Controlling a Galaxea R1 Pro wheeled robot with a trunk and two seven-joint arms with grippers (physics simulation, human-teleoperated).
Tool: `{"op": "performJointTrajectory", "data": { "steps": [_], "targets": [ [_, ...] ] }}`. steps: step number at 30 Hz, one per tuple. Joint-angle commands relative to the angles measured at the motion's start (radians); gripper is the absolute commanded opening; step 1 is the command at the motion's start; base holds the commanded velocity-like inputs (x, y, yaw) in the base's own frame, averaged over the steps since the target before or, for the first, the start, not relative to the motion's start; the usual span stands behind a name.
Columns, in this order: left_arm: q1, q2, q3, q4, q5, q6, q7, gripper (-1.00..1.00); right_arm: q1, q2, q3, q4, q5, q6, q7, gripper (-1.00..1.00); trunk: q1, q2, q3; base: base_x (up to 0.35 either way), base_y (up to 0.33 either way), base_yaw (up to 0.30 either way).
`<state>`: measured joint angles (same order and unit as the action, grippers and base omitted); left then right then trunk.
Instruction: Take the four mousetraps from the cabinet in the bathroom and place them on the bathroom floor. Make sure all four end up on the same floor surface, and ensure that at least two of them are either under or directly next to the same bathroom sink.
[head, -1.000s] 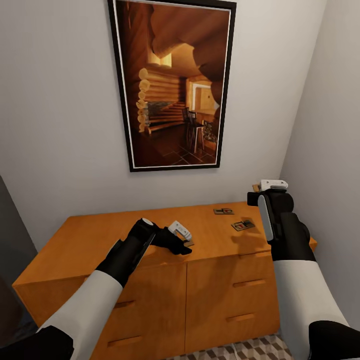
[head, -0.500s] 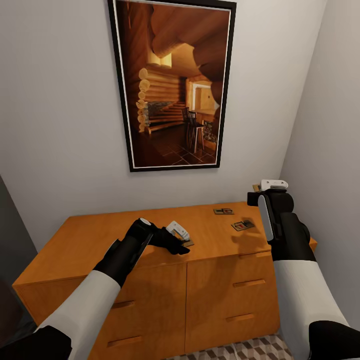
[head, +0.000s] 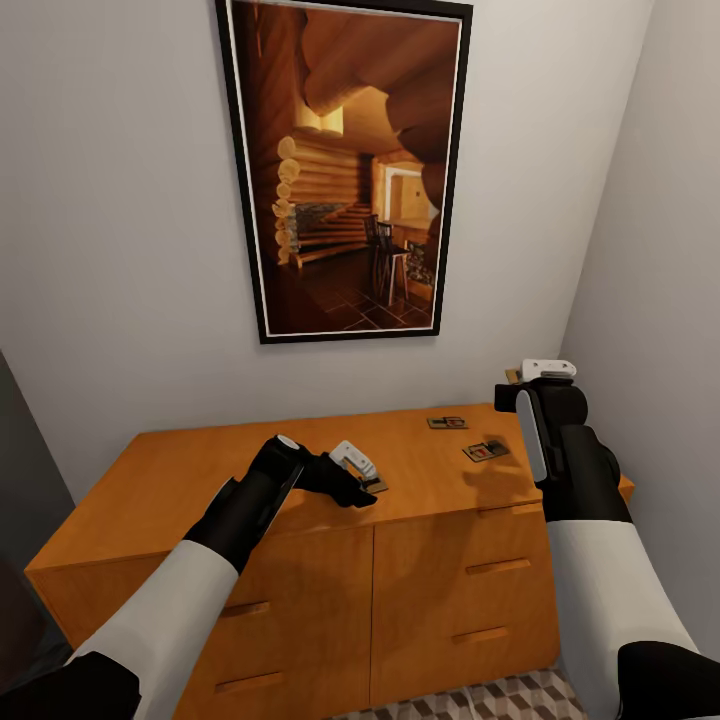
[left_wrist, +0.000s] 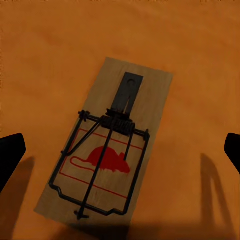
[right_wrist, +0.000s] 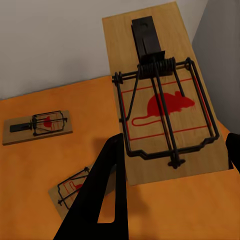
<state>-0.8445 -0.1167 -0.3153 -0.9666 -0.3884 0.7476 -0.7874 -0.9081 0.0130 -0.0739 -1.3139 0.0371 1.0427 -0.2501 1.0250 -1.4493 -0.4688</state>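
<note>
The orange-brown cabinet (head: 160, 480) stands against the wall with mousetraps on its top. One mousetrap (left_wrist: 107, 150) lies flat near the top's front edge. My left gripper (left_wrist: 120, 152) hangs open over it, a fingertip well clear on each side; the head view has that gripper (head: 362, 488) low over the same trap (head: 378, 486). My right gripper (right_wrist: 172, 150) is raised at the cabinet's right end, shut on a second mousetrap (right_wrist: 160, 95) held in the air (head: 512, 376). Two more mousetraps (head: 447, 422) (head: 486, 450) rest on the top at the back right.
A large framed picture (head: 345, 170) hangs on the wall above the cabinet. A grey side wall (head: 660, 250) runs close along the right. A strip of patterned bathroom floor (head: 480, 700) lies at the cabinet's foot. Drawer handles (head: 498, 566) stick out from the front.
My left gripper has crept slightly left over the trap near the front edge. The right arm and its held trap have stayed put.
</note>
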Motion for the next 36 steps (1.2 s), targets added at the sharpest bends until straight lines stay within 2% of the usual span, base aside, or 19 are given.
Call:
{"op": "performJointTrajectory", "data": {
  "steps": [1, 36],
  "targets": [
    [-0.001, -0.001, 0.001, -0.002, -0.010, 0.002, -0.009, 1.00, -0.001, 0.001, -0.001, -0.001, 0.003, 0.004, 0.002, -1.00, 0.000, -0.001, -0.001, 0.000, 0.000, 0.000],
    [-0.001, 0.003, 0.001, 0.000, -0.012, 0.006, -0.007, 1.00, -0.001, 0.001, -0.001, 0.021, 0.003, 0.004, 0.001, -1.00, 0.000, -0.001, -0.001, 0.000, 0.000, 0.000]
  ]
}}
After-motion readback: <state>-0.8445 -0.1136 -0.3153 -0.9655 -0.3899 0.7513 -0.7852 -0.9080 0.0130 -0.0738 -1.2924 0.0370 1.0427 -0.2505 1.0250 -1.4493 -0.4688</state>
